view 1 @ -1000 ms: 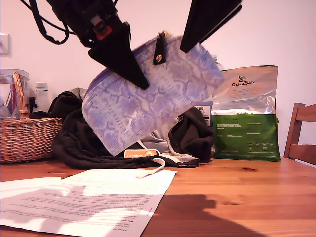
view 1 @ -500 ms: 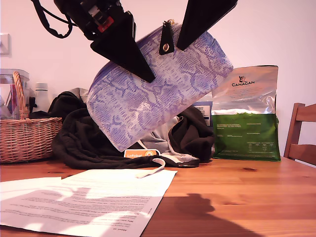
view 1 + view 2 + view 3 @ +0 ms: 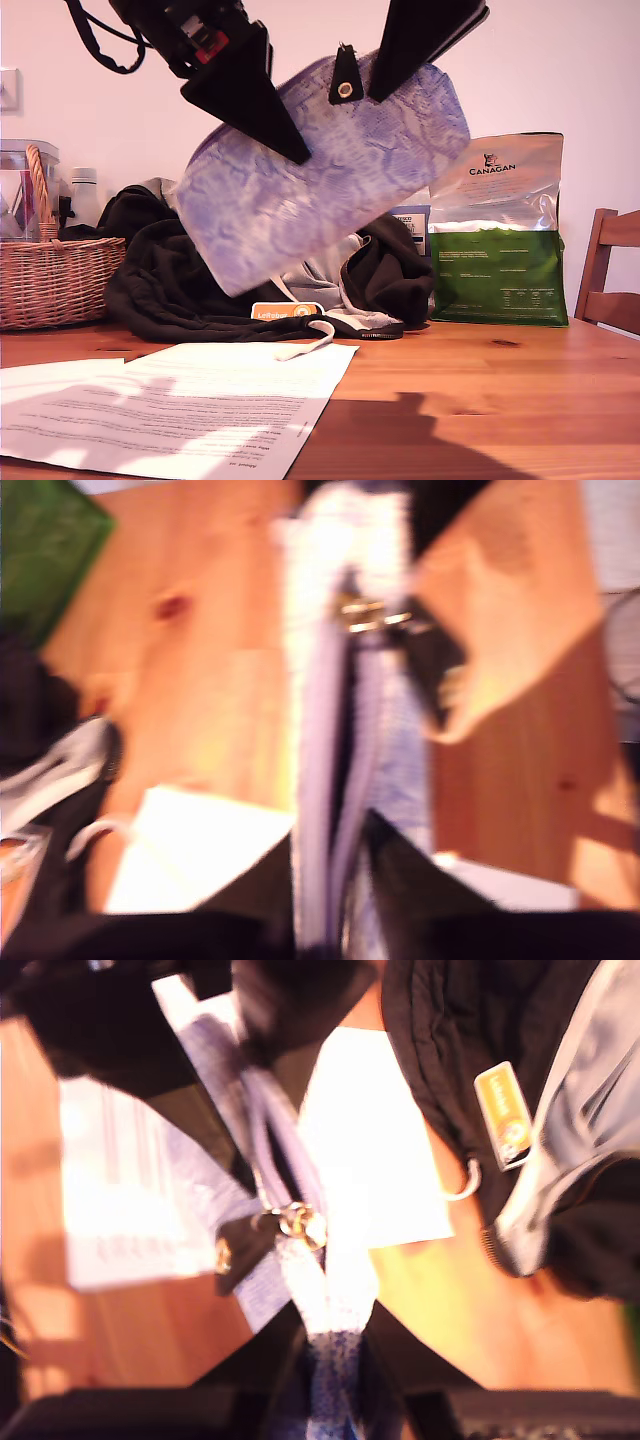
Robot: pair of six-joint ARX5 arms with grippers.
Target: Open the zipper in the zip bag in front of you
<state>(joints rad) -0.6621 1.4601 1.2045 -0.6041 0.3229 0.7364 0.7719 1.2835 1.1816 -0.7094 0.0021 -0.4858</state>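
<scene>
above the tabletop [image 3: 520, 400], both grippers are pinching the zip bag [image 3: 320, 190] aloft – my first gripper [image 3: 330, 855] and my second gripper [image 3: 330, 1335] each clenching its zipper [image 3: 345, 780] edge; the blurred, tilting pouch could be slipping free.

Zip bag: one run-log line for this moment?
zip bag: held off table, tilted | first gripper: shut on bag edge | second gripper: shut on bag edge | pull tab: untouched
</scene>
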